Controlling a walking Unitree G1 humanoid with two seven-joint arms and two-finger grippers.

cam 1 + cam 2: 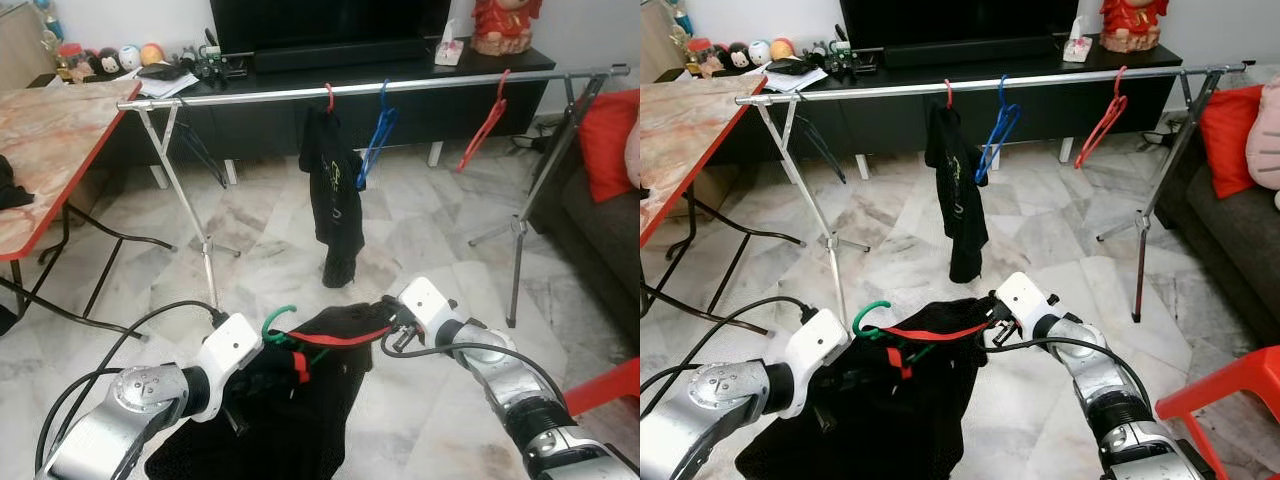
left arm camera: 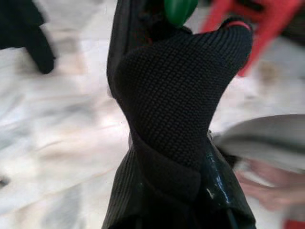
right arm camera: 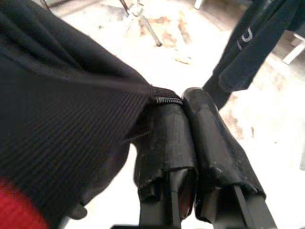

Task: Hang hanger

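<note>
Across the room, a long metal clothes rail [image 1: 420, 86] spans the marble floor [image 1: 250, 230] on tripod legs, in front of a low black TV cabinet [image 1: 400, 110]. On the rail hang a dark garment on a red hanger [image 1: 333, 190], an empty blue hanger [image 1: 377, 140] just beside it and, further toward the right, an empty red hanger [image 1: 484, 125]. A red-edged table [image 1: 55, 150] stands at the left and a sofa with a red cushion [image 1: 606, 140] at the right. Low in the foreground both silver arms reach forward with bent elbows and converge on a black knit garment [image 1: 300, 400] draped over a green hanger [image 1: 330, 338], held well below the rail. The left gripper [image 1: 268, 362] is wrapped in the cloth near the green hook; whether its fingers are closed cannot be made out. The right gripper [image 3: 183, 119] angles in from the right, its two black fingers pressed together on the garment's edge at the hanger's far end.
</note>
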